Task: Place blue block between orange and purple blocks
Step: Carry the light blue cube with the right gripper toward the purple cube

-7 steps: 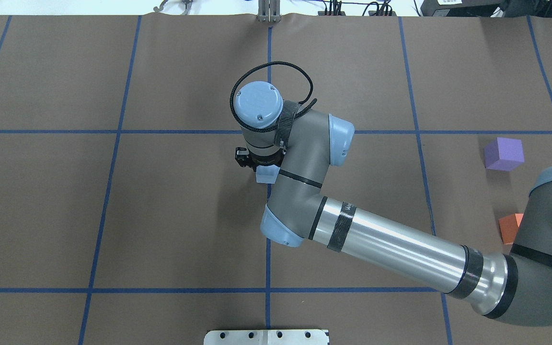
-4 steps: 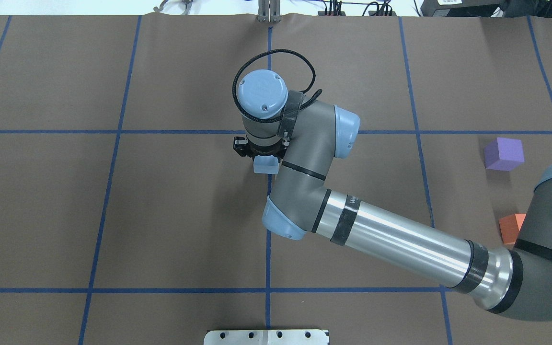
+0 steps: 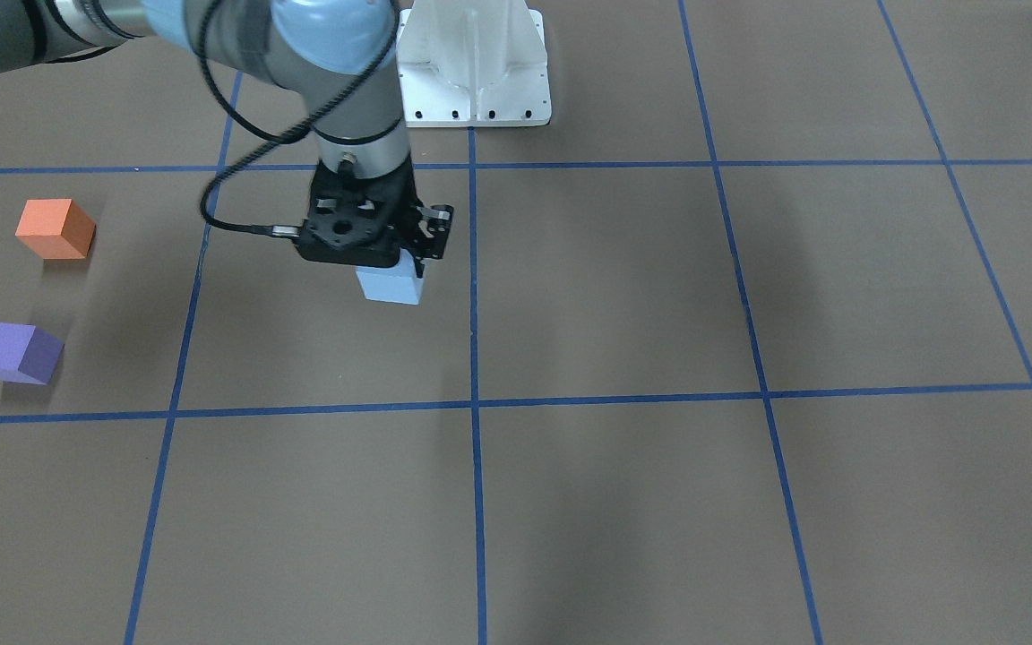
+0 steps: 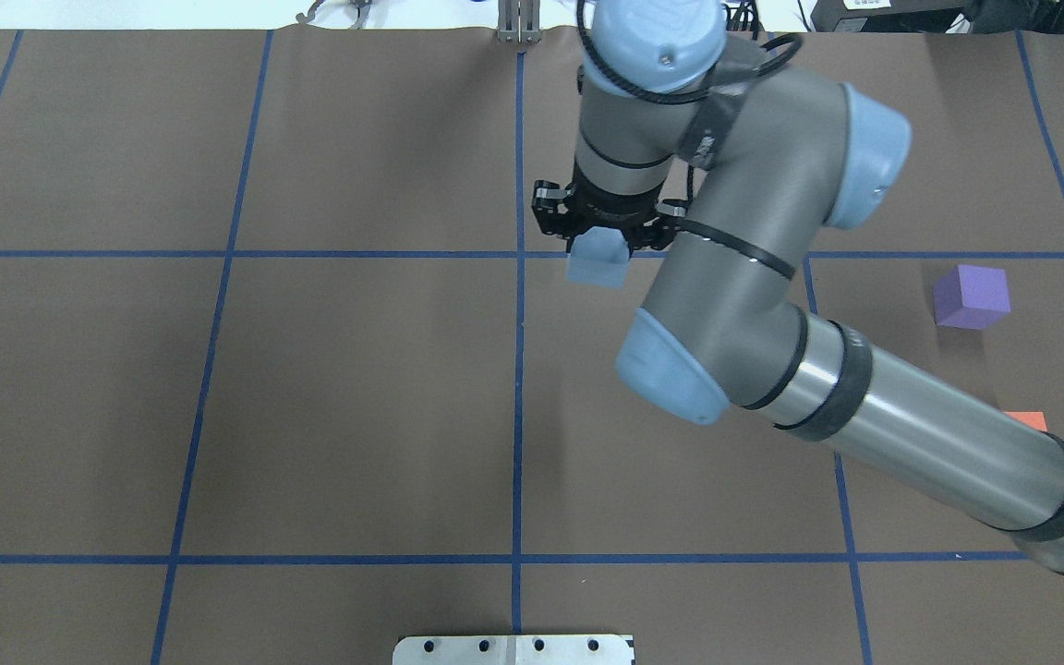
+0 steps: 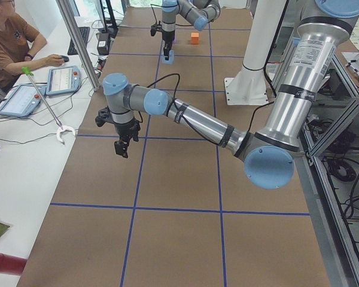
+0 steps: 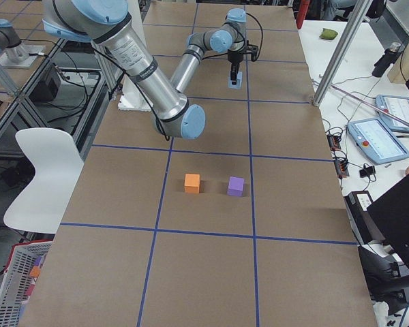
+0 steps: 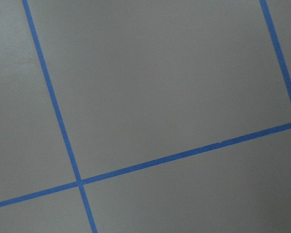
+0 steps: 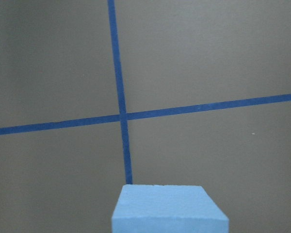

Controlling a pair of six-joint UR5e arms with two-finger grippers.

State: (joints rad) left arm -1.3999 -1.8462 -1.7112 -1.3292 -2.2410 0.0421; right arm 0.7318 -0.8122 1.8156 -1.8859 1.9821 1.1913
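My right gripper (image 4: 598,247) is shut on the light blue block (image 4: 598,263) and holds it above the table, near the centre grid line; it also shows in the front view (image 3: 389,269) with the block (image 3: 391,287). The block fills the bottom of the right wrist view (image 8: 169,208). The purple block (image 4: 971,296) and the orange block (image 3: 55,228) sit apart at the table's right end, with a gap between them. My right arm hides most of the orange block in the overhead view. My left gripper (image 5: 122,142) hangs over the table's left end; I cannot tell if it is open.
Blue tape lines (image 4: 518,397) divide the brown table into squares. The white arm mount (image 3: 473,67) stands at the robot's side. An operator (image 5: 12,42) sits at a side bench with tablets (image 5: 63,79).
My right arm has risen and carried the blue block away from the robot and to the right, towards the purple and orange blocks. Those blocks have not moved.
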